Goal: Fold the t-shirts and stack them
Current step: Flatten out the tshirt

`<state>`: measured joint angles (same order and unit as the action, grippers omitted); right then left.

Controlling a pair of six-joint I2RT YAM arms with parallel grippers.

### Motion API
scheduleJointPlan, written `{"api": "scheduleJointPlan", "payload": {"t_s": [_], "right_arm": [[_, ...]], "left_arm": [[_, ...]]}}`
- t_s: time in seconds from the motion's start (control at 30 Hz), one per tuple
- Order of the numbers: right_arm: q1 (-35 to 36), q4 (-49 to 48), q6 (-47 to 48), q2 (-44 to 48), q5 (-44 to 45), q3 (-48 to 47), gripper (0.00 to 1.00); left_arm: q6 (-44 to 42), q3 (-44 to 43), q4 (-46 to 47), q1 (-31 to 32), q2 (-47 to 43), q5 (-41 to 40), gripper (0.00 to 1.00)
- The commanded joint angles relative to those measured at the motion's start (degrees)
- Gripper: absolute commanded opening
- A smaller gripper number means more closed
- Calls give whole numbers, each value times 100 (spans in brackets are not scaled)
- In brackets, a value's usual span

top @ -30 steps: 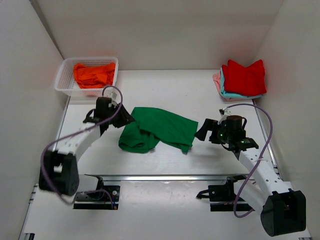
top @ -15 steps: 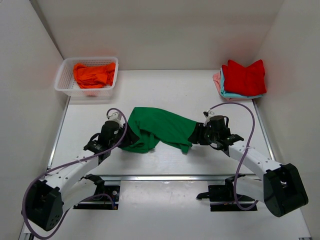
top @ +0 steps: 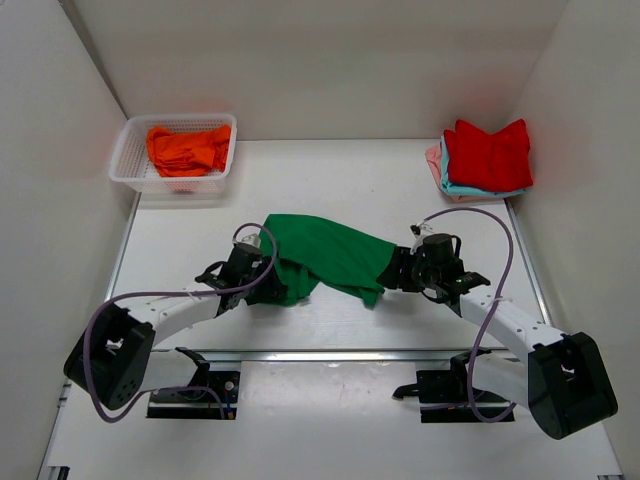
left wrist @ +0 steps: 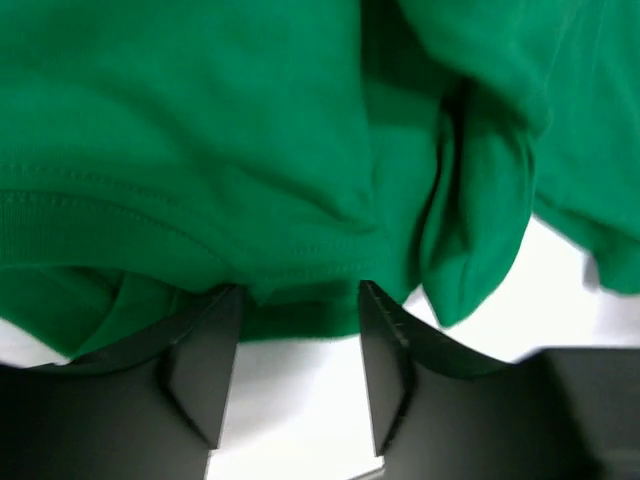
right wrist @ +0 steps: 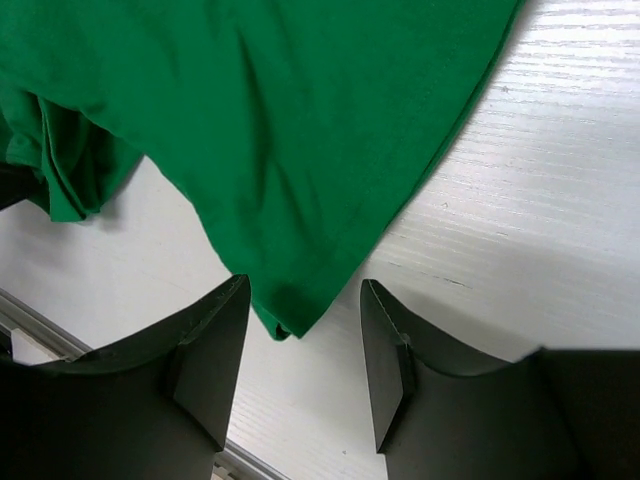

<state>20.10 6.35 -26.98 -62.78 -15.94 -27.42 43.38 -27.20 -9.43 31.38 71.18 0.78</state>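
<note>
A bright green t-shirt [top: 325,250] lies crumpled in the middle of the white table [top: 330,180]. My left gripper [top: 262,285] is low at its near left edge. In the left wrist view this gripper [left wrist: 300,295] is open, its fingertips at the hem of the green cloth [left wrist: 250,150], bare table between the fingers. My right gripper [top: 392,270] is at the shirt's right corner. It [right wrist: 304,290] is open too, and the pointed corner of the cloth [right wrist: 300,120] lies flat between its fingertips, not pinched.
A white mesh basket [top: 118,160] at the back left holds an orange t-shirt [top: 188,148]. At the back right a red t-shirt [top: 488,155] tops a folded stack over light blue [top: 450,185] and pink [top: 433,157] ones. White walls stand close on three sides.
My left arm swung from the shirt's far left side down to its near left edge. My right gripper moved left up to the shirt's corner and its jaws narrowed.
</note>
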Motion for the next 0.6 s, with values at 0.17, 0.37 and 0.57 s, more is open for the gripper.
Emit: {"api": "scheduleJointPlan", "payload": {"t_s": [0.17,0.37,0.57], "right_arm": [[117,-2,290,12,4,-158,50],[222,-126,211,-111,-67,-80,55],[232,-283,132,-331,-136,-18,63]], "left_arm": [[48,-233,161,-97,46,-341,57],[57,-321,178,-123,19,-315,60],[285,-347,161,-115,-332,-262,65]]}}
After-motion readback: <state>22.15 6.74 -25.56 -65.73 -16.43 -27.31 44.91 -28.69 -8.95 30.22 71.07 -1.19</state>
